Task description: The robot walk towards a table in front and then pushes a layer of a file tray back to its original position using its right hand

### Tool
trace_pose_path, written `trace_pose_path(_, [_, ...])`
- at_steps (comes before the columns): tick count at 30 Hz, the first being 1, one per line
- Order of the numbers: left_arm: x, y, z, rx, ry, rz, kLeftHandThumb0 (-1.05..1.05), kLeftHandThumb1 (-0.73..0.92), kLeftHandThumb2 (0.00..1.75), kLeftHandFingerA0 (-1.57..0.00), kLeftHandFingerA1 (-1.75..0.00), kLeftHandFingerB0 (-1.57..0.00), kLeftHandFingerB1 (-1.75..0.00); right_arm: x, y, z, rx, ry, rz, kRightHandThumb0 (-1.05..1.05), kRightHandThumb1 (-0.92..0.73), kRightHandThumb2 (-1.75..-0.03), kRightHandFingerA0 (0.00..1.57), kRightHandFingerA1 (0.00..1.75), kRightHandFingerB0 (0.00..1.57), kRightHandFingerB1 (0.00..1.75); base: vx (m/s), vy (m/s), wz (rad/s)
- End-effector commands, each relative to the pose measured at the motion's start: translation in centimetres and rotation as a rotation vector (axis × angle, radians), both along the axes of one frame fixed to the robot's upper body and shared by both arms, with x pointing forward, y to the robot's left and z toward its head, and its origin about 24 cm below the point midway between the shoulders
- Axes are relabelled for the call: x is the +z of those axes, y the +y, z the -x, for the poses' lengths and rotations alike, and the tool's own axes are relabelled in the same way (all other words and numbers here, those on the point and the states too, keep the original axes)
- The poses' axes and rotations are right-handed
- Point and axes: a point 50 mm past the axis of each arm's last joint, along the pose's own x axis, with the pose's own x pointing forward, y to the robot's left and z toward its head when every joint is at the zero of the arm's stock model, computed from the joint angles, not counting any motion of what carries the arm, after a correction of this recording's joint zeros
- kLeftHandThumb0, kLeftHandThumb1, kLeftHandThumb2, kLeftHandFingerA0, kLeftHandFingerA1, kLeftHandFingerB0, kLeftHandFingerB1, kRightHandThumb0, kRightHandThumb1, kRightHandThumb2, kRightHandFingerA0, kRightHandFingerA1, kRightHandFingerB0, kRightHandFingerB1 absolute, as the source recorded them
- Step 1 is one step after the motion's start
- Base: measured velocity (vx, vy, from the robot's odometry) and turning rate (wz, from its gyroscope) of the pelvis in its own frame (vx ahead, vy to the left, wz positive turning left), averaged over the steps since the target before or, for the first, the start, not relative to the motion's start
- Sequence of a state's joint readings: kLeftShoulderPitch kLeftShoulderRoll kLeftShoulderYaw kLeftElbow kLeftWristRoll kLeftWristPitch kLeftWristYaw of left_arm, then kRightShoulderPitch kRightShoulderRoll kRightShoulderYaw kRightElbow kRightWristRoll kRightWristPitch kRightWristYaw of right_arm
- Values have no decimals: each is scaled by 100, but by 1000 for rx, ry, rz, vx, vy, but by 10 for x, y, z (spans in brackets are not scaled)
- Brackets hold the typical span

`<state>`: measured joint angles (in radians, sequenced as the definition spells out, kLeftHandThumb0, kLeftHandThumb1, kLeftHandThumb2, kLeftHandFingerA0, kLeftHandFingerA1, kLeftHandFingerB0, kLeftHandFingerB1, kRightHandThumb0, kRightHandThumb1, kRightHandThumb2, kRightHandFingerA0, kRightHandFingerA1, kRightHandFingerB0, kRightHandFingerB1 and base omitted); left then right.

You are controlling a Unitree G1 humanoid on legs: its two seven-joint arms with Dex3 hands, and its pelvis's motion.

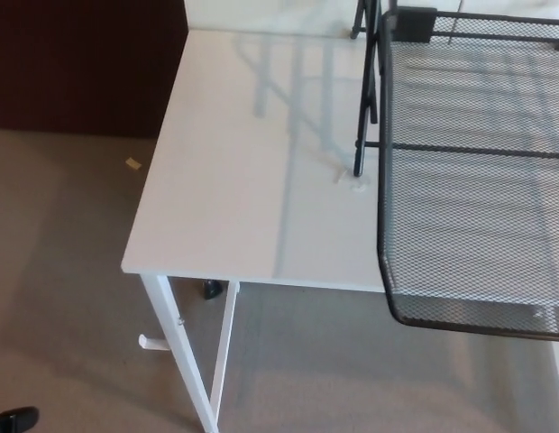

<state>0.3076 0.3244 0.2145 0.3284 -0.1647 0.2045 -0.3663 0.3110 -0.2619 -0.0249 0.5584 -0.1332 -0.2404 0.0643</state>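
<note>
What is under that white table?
Under the white table are its white metal legs, beige carpet and a small black object. The tabletop and the pulled-out black mesh tray hide the rest.

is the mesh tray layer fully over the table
No, the mesh tray layer is pulled out, and its front edge hangs out past the near edge of the white table, over the floor.

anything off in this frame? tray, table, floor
Yes. The mesh tray layer is pulled out, its front rim hanging past the white table edge over the floor. A small scrap lies on the carpet left of the table. A black tip of the robot's left hand shows at the bottom left.
</note>
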Motion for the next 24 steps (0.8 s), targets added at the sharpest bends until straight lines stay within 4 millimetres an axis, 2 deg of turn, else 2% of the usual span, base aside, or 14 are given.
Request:
trace_pose_path(1, [1, 5, 2, 5, 3, -16, -9, 38, 82, -31, -55, -25, -51, 0, -3, 1, -2, 7, 28, -64, -49, -83, 53, 63, 33, 49, 0, 0, 0])
trace_pose_path(2, [2, 5, 2, 2, 3, -15, -9, 39, 82, -30, -55, -24, -51, 1, -2, 1, -1, 2, 28, -64, -48, -83, 53, 63, 34, 49, 0, 0, 0])
trace_pose_path(3, [1, 3, 2, 1, 5, -14, -14, 57, 57, -40, -43, -36, -37, 2, -2, 2, -1, -2, 30, -62, -48, -83, 52, 62, 33, 49, 0, 0, 0])
trace_pose_path(5, [1, 2, 2, 3, 4, -11, -13, 57, 57, -40, -43, -36, -37, 4, 0, 2, 4, -7, 31, -60, -47, -83, 52, 62, 32, 48, 0, 0, 0])
trace_pose_path(7, [1, 5, 2, 2, 7, -29, -14, 55, 57, -40, -42, -36, -37, 12, 12, 1, 37, -62, -5, -61, -47, -83, 54, 64, 32, 50, 0, 0, 0])
trace_pose_path(11, [1, 8, 3, 14, 5, -29, -11, 55, 56, -42, -42, -38, -37, 21, 26, 9, 87, -88, -52, -61, -47, -82, 53, 62, 34, 49, 0, 0, 0])
trace_pose_path(22, [-3, 6, 5, 5, 17, -32, -12, 54, 56, -39, -41, -37, -37, 44, 35, 30, 140, -145, -99, -60, -47, -83, 48, 62, 32, 48, 0, 0, 0])
trace_pose_path(23, [-3, 6, 5, 6, 15, -28, -9, 37, 81, -30, -55, -25, -51, 49, 38, 33, 160, -165, -105, -54, -59, -58, 54, 56, 36, 35, 0, 0, 0])
trace_pose_path(24, [-2, 6, 3, 3, 9, -25, -9, 37, 81, -29, -55, -25, -51, 63, 44, 41, 189, -226, -145, -50, -58, -58, 55, 54, 37, 34, 0, 0, 0])
